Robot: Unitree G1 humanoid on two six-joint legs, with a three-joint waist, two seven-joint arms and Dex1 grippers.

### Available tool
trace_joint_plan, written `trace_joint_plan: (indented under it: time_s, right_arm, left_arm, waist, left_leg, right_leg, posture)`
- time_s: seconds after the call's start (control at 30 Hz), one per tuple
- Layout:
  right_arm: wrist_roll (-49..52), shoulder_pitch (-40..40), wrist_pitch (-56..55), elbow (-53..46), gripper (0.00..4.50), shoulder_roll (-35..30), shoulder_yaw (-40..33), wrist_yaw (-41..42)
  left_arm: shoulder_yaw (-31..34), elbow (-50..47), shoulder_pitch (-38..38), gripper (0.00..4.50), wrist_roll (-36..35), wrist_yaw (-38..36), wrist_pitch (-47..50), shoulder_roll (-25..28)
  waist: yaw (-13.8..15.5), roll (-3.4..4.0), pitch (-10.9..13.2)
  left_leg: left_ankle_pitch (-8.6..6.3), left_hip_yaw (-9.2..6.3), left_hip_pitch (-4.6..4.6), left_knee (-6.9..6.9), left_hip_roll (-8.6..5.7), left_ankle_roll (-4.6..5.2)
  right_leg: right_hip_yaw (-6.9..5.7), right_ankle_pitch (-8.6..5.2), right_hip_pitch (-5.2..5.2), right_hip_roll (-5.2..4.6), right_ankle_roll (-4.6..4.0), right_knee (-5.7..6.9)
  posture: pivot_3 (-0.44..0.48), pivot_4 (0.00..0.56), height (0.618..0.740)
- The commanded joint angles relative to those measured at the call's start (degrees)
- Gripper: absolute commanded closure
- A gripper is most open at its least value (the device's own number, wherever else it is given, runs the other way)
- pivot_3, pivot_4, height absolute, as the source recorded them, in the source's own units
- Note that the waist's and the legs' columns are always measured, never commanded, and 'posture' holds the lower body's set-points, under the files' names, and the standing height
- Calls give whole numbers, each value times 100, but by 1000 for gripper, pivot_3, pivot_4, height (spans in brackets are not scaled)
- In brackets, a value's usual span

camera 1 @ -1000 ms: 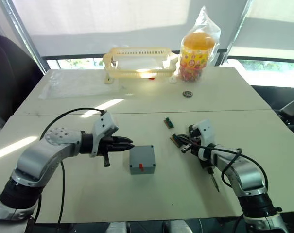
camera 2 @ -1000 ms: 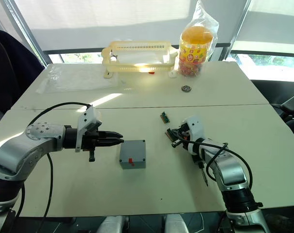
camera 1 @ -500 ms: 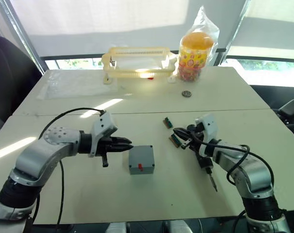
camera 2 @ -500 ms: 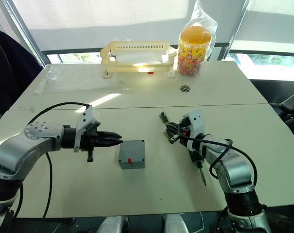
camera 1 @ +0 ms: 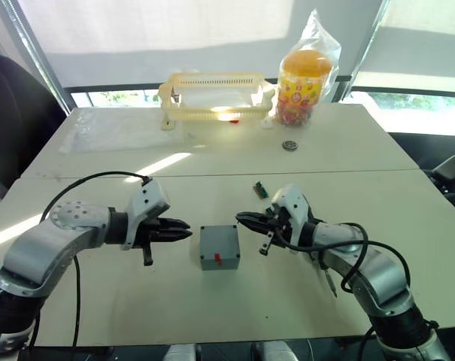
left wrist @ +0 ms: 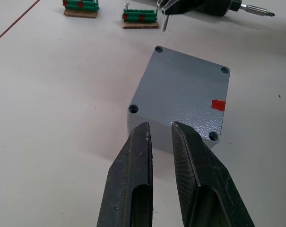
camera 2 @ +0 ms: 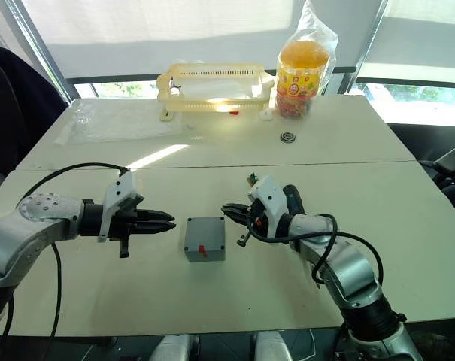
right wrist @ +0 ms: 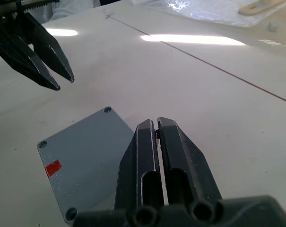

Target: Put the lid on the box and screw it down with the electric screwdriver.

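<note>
Yellow slotted basket [camera 1: 212,94] at far table edge; beside it bagged yellow-lidded candy jar [camera 1: 306,75]; small round metal ring [camera 1: 290,145] in front of jar; clear plastic bag [camera 1: 122,129] far left; green circuit boards [left wrist: 140,15] on white table [camera 1: 362,150]

Head pair: high over the near table edge, facing forward and down; the table [camera 1: 347,150] spans most of the frame, windows along the top.
Left wrist: low and close, looking along its own fingers [left wrist: 133,184] at the box [left wrist: 183,101].
Right wrist: low and close, facing the opposite way across the box.
Shared: all four show the box, mid-frame for the head pair.
</note>
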Motion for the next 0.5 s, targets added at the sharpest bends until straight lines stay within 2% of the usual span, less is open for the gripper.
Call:
trace_joint_plan:
  time_s: [0.03,0.5]
  right_arm:
    - [-81,-28,-200,-50,4457,-32,22,64]
    - [-295,-49,-468,212,4457,70,227,76]
  left_arm:
    - [98,-151,-31,3833,-54,35,-38,21]
    - [43,-150,-52,3833,-52,92,-27,-59]
  waist:
    - [0,0,0]
    - [0,0,0]
  left_leg:
    - [0,0,0,0,0,0]
    - [0,0,0,1,0,0]
  right_leg:
    - [0,1,0,0,1,0]
    - [0,1,0,0,1,0]
  posture:
    - [0,150,740]
    - [0,150,740]
